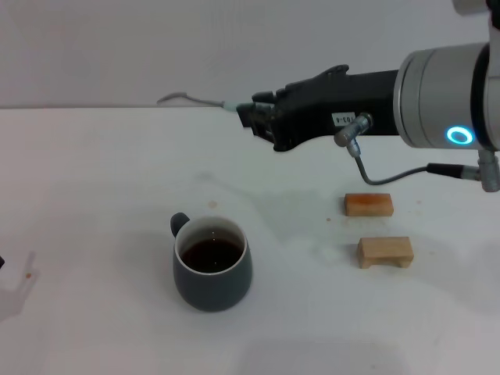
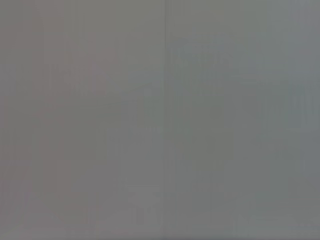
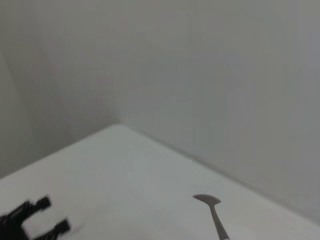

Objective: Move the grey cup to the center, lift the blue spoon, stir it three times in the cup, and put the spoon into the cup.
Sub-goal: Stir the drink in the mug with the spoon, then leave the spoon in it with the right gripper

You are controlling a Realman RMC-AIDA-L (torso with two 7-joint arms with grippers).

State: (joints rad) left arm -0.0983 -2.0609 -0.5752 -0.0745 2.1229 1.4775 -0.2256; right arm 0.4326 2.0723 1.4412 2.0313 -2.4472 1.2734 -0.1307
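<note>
The grey cup (image 1: 212,273) stands on the white table near the middle front, with dark liquid inside and its handle pointing back left. My right gripper (image 1: 250,116) hovers above and behind the cup, shut on the handle end of the blue spoon (image 1: 191,100). The spoon sticks out level to the left, with its metal bowl well clear of the cup. Its bowl and neck (image 3: 213,212) also show in the right wrist view. My left gripper (image 1: 17,287) hangs low over the table's left edge, open and holding nothing; the right wrist view shows the left gripper (image 3: 52,215) too.
Two small wooden blocks (image 1: 369,205) (image 1: 384,251) lie on the table (image 1: 109,172) to the right of the cup, below my right arm. A plain wall runs behind the table. The left wrist view is a blank grey.
</note>
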